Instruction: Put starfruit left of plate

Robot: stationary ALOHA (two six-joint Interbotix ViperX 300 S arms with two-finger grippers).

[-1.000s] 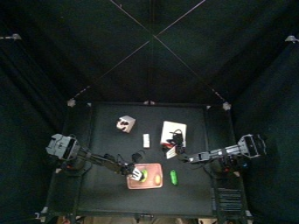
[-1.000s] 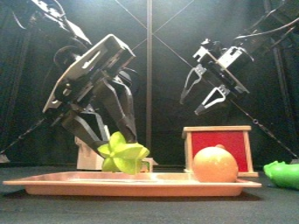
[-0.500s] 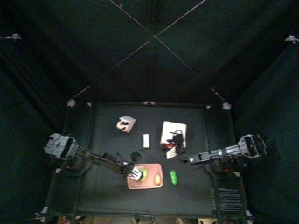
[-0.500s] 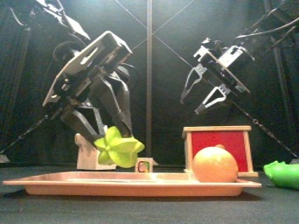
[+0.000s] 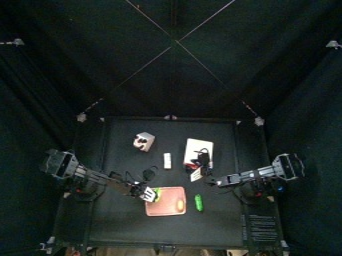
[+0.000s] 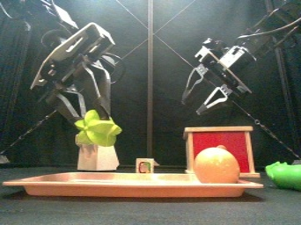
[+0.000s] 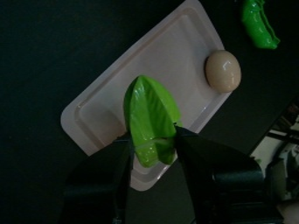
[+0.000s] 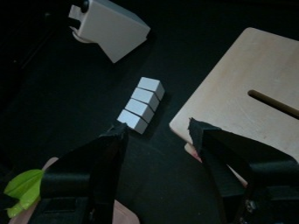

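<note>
From above, the left gripper [image 5: 147, 193] hangs over the left end of the plate [image 5: 171, 205]. From the front, it grips the starfruit [image 6: 97, 130] well clear of the plate [image 6: 129, 184], far from a round yellowish fruit [image 6: 217, 164]. The left wrist view shows the starfruit [image 7: 152, 118] pinched between the jaws. The right gripper [image 8: 156, 140] hangs spread open, holding nothing
</note>
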